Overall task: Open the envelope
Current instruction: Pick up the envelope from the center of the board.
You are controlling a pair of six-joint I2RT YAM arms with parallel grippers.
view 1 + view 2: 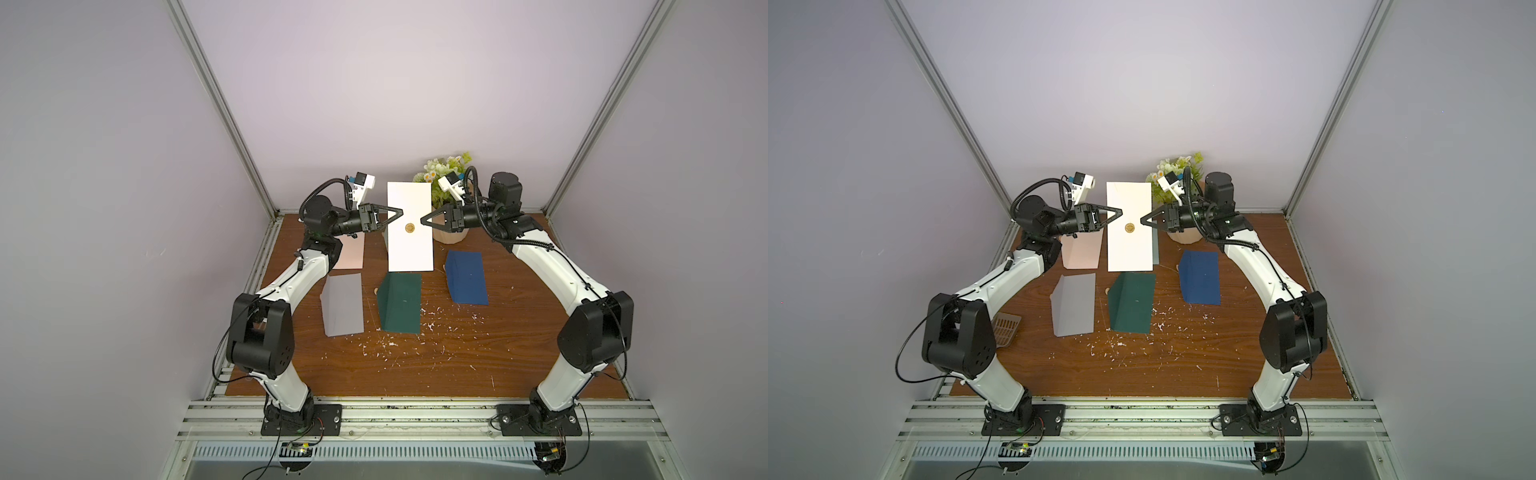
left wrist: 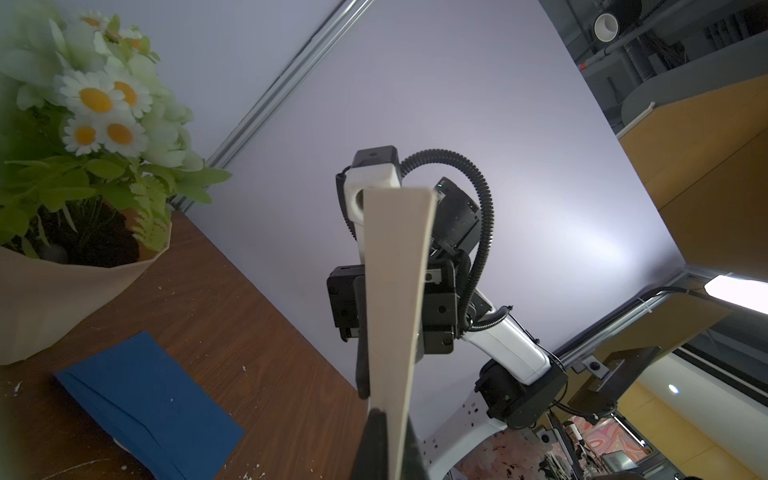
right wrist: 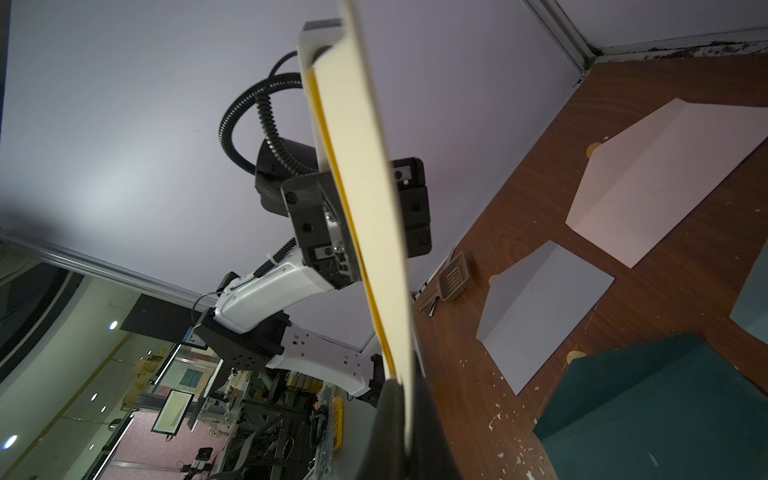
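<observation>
A white envelope (image 1: 409, 249) (image 1: 1129, 249) with a round gold seal (image 1: 409, 227) at its middle is held up in the air above the wooden table, its face toward the top views. My left gripper (image 1: 401, 212) (image 1: 1121, 211) is shut on its left long edge. My right gripper (image 1: 422, 219) (image 1: 1142, 219) is shut on the opposite edge, near the seal. In the left wrist view the envelope (image 2: 395, 291) runs edge-on out of my left gripper (image 2: 395, 436). In the right wrist view the envelope (image 3: 365, 187) shows a yellow inner edge and runs out of my right gripper (image 3: 409, 415).
Flat on the table (image 1: 457, 365) lie a pink envelope (image 1: 351, 253), a grey one (image 1: 343, 305), a dark green one (image 1: 401, 303) and a blue one (image 1: 467, 276). A potted plant (image 1: 449, 237) stands at the back. White scraps litter the wood. A small scoop (image 1: 1005, 328) lies at the left edge.
</observation>
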